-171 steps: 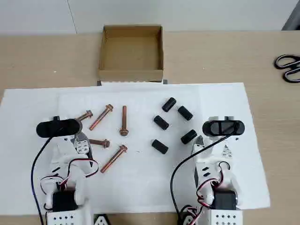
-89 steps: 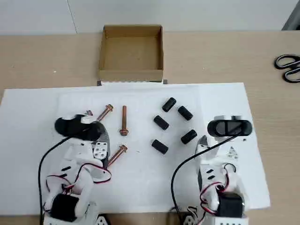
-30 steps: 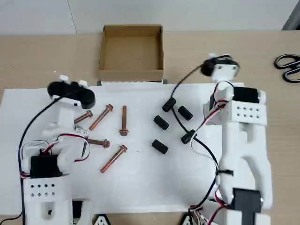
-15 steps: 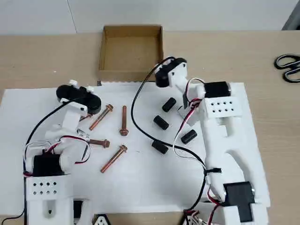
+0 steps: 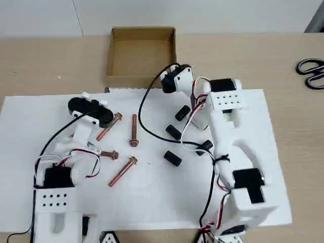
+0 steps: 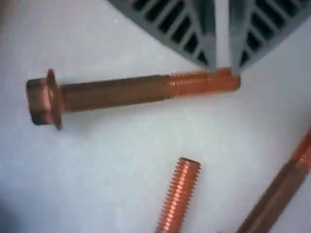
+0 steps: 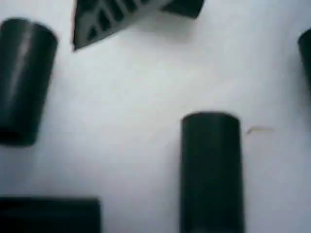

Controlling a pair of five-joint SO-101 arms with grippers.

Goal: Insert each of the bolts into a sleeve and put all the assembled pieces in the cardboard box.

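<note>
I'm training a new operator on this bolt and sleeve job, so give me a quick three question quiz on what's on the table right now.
1. True or false: the cardboard box already holds an assembled piece.
2. What lies at the far right of the high view? A scissors, B a pen, C a tape roll.
3. Fill in: the right wrist view looks down on black ____.
Key: 1 false, it is empty. 2 A. 3 sleeves.

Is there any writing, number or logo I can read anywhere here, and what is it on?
None can be read. No words, numbers or signs show on the cardboard box, the bolts, the black sleeves, the white sheet, the left arm or the right arm.
</note>
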